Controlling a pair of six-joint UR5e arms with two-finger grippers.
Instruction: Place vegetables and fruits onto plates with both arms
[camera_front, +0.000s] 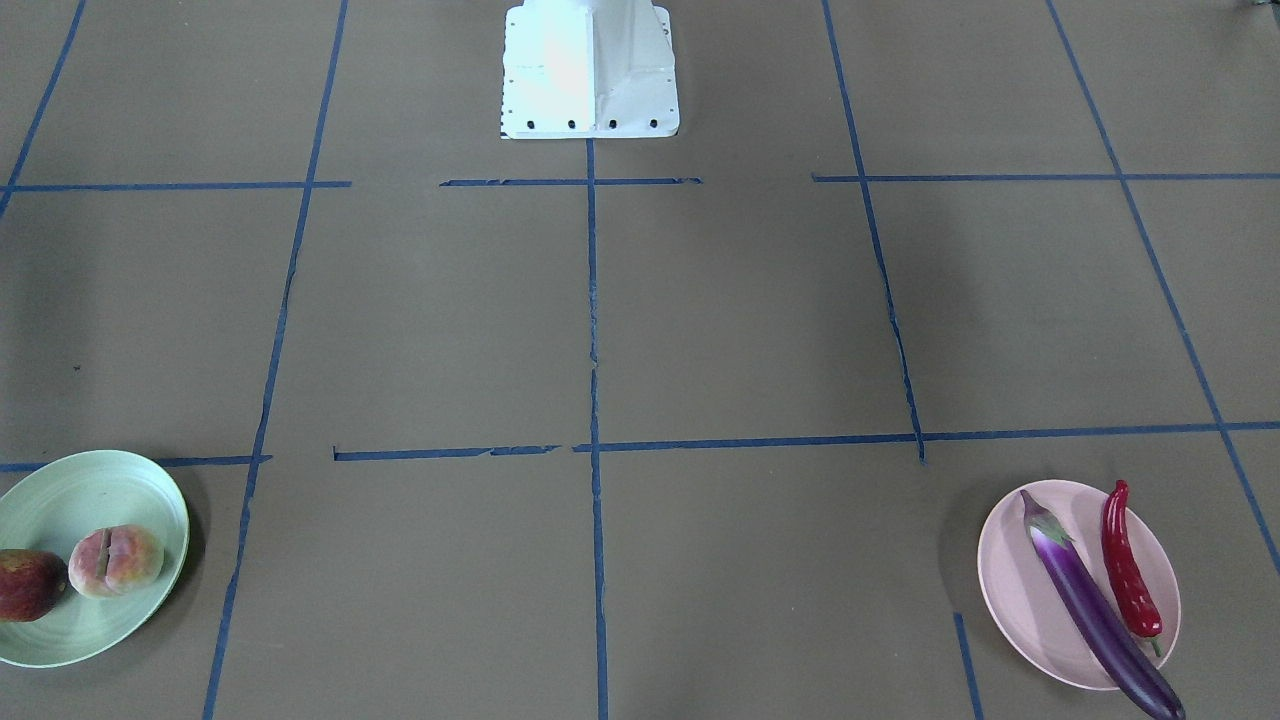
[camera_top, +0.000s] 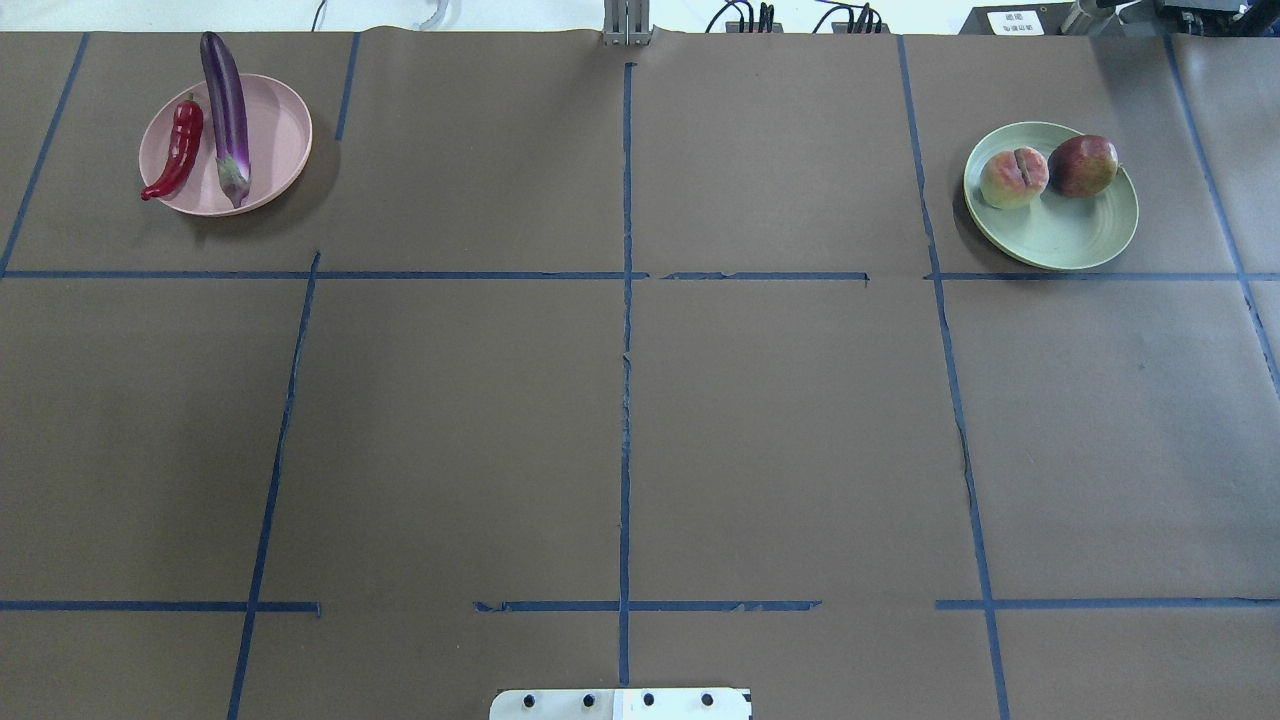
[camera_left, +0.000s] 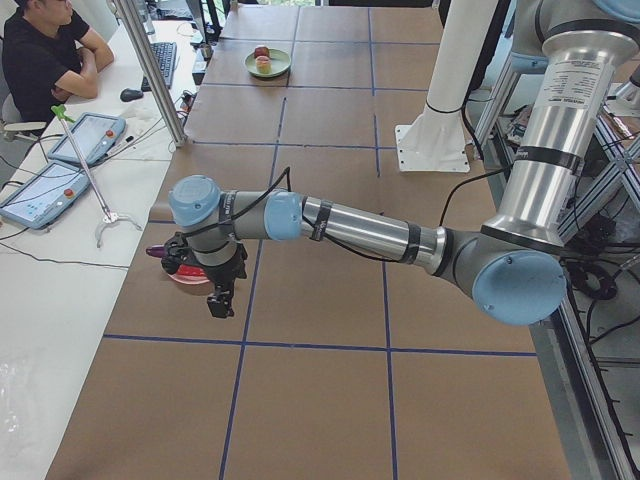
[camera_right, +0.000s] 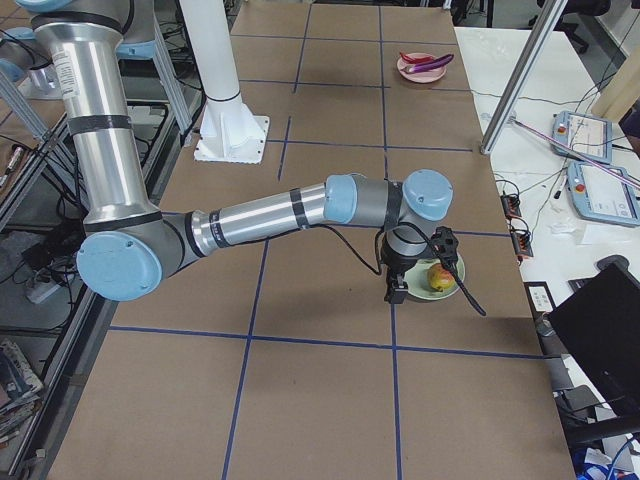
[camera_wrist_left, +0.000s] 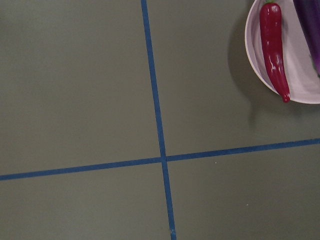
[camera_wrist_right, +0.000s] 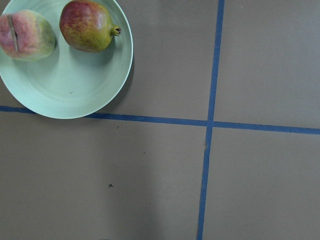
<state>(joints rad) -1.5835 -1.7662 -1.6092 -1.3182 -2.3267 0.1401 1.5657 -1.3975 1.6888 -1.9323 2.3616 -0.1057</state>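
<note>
The purple eggplant (camera_top: 225, 110) and the red chili pepper (camera_top: 180, 150) lie on the pink plate (camera_top: 275, 140) at the far left; they also show in the left wrist view, the chili (camera_wrist_left: 275, 50) and the plate (camera_wrist_left: 300, 65). The peach (camera_top: 1014, 178) and the red-green apple-like fruit (camera_top: 1083, 166) sit on the green plate (camera_top: 1070, 235) at the far right, as in the right wrist view (camera_wrist_right: 65, 90). My left gripper (camera_left: 215, 305) hangs beside the pink plate, my right gripper (camera_right: 395, 295) beside the green plate. Both show only in the side views, so I cannot tell whether they are open.
The white base block (camera_top: 620, 703) stands at the near middle edge. Blue tape lines (camera_top: 626, 300) grid the brown table. An operator (camera_left: 40, 50) sits at a side desk with tablets (camera_left: 88, 135), and a metal pole (camera_left: 150, 70) stands by the table's edge.
</note>
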